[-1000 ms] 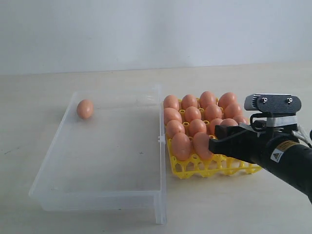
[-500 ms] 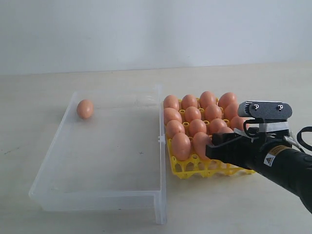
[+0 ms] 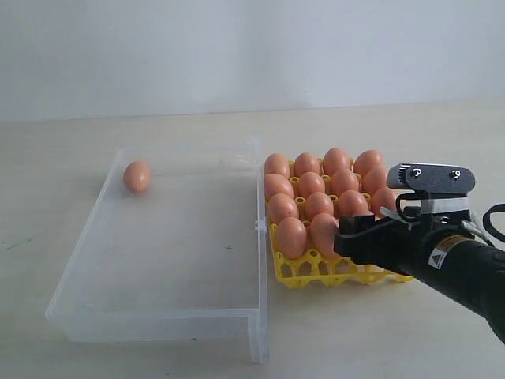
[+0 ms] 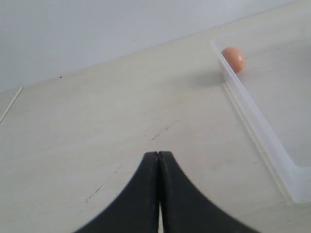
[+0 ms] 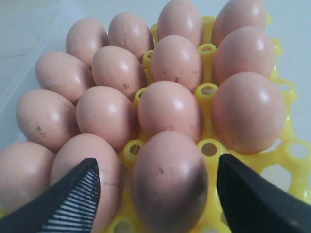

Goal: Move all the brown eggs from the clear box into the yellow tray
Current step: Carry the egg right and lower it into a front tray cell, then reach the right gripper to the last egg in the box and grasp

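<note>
My right tool point(image 5: 156, 162), fingers apart, straddles a brown egg point(image 5: 170, 191) seated in the yellow tray point(image 5: 210, 91); if I lift off-line, a finger could knock it out.

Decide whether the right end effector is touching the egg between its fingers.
Apart. The right wrist view shows the right end effector open, a gap on each side between its fingers and the egg, yellow tray showing through.
</note>
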Available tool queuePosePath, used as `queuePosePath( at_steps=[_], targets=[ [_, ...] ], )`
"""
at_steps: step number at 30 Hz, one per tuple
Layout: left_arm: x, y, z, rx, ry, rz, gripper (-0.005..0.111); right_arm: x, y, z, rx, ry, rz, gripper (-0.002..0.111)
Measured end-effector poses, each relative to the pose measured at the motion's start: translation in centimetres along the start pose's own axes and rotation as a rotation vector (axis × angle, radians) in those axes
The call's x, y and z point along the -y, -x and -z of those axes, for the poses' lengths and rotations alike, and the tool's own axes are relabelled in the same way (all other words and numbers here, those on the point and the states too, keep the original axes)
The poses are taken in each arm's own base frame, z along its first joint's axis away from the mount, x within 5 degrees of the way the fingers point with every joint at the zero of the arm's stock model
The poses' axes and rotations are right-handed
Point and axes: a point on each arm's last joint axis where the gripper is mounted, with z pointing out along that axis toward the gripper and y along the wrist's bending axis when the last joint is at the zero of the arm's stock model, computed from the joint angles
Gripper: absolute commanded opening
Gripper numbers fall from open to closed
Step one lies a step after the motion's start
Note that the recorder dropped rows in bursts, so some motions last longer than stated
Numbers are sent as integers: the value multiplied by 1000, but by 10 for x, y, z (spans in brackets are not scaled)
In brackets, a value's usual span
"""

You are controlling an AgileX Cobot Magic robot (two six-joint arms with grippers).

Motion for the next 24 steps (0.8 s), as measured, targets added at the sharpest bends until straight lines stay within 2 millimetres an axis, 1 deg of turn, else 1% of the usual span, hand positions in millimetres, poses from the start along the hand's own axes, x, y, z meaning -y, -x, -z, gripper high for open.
queuePosePath(
  at_steps=[1,3,4,5,6,7,8,9,10,12,13,14,15,18,20,21,23,24],
  targets=[
    [0,0,0,0,0,0,0,-1,2,2,-2,2,-2,62],
    [0,0,0,0,0,0,0,-5,18,17,33,22,14,62],
    [0,0,0,0,0,0,0,-10,35,32,94,43,44,62],
    [0,0,0,0,0,0,0,-12,43,38,121,51,54,62],
    [0,0,0,0,0,0,0,-18,63,53,155,69,70,62],
    [0,0,0,0,0,0,0,-24,78,61,140,84,77,62],
    [0,0,0,0,0,0,0,-29,89,64,106,93,79,62],
    [0,0,0,0,0,0,0,-36,101,64,32,101,81,62],
    [0,0,0,0,0,0,0,-44,108,61,-39,112,97,62],
    [0,0,0,0,0,0,0,-67,121,47,-199,142,151,62],
    [0,0,0,0,0,0,0,-81,120,34,-269,157,179,62],
    [0,0,0,0,0,0,0,-94,122,23,-295,177,199,62],
    [0,0,0,0,0,0,0,-110,121,7,-330,197,218,62],
    [0,0,0,0,0,0,0,-141,119,-25,-366,232,219,62],
    [0,0,0,0,0,0,0,-163,118,-49,-385,249,202,62],
    [0,0,0,0,0,0,0,-171,115,-62,-407,249,195,62],
    [0,0,0,0,0,0,0,-190,116,-87,-431,257,175,62],
    [0,0,0,0,0,0,0,-198,122,-97,-427,265,167,62]
  ],
)
